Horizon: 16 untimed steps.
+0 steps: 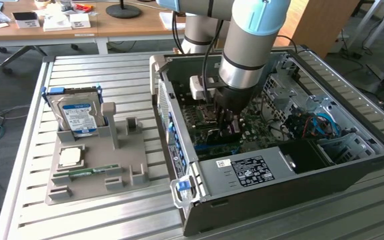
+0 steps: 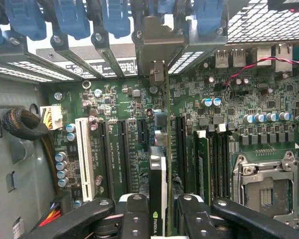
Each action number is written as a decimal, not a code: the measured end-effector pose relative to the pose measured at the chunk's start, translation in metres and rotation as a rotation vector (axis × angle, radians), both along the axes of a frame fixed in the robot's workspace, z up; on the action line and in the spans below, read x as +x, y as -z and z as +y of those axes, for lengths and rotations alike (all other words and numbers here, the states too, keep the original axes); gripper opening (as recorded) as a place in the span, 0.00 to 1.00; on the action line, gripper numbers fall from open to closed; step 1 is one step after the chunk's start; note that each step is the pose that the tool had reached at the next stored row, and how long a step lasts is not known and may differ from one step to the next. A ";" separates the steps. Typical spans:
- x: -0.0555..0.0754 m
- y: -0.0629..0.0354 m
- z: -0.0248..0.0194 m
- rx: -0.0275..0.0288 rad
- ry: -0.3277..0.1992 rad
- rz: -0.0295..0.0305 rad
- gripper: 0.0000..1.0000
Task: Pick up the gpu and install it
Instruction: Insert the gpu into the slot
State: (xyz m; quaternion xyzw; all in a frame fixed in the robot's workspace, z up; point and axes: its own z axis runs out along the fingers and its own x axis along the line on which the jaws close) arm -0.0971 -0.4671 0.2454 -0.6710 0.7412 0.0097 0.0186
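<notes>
while the arm reaches deep into the open computer case point(image 1: 352, 165), its gripper point(image 2: 162, 209) is clamped on the gpu point(image 2: 159, 174), held edge-on between the 2 fingers point(image 2: 134, 214) so the card lines up with the motherboard point(image 2: 139, 104) slots. on the table point(image 1: 78, 70) at the exterior view's left, the hard drive point(image 1: 77, 116) stands in a grey holder point(image 1: 105, 172).

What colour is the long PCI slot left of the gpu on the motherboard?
White; the PCI slot shows best in the wrist view.
</notes>
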 end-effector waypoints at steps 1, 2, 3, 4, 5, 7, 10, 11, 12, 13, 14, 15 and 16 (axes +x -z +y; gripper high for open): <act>0.000 0.0000 0.0000 0.0000 0.000 0.0000 0.27; 0.000 0.0000 0.0000 0.0000 0.000 0.0000 0.27; 0.000 0.0000 0.0000 0.0000 0.000 0.0000 0.27; 0.000 -0.0001 0.0000 0.0001 0.000 0.0000 0.27; 0.000 -0.0004 0.0000 0.0003 0.000 -0.0001 0.27; 0.000 -0.0014 0.0001 0.0012 0.000 -0.0005 0.27; 0.000 -0.0047 0.0000 0.0004 0.000 -0.0002 0.27; 0.000 -0.0048 0.0000 0.0004 0.000 -0.0002 0.27; 0.000 -0.0049 0.0000 0.0002 0.000 0.0000 0.27; 0.000 -0.0049 0.0000 0.0001 0.000 0.0000 0.27; 0.000 -0.0049 0.0000 0.0000 0.000 0.0000 0.27; 0.000 -0.0049 0.0000 -0.0001 0.000 0.0002 0.27; 0.000 -0.0048 0.0000 -0.0002 0.001 0.0002 0.27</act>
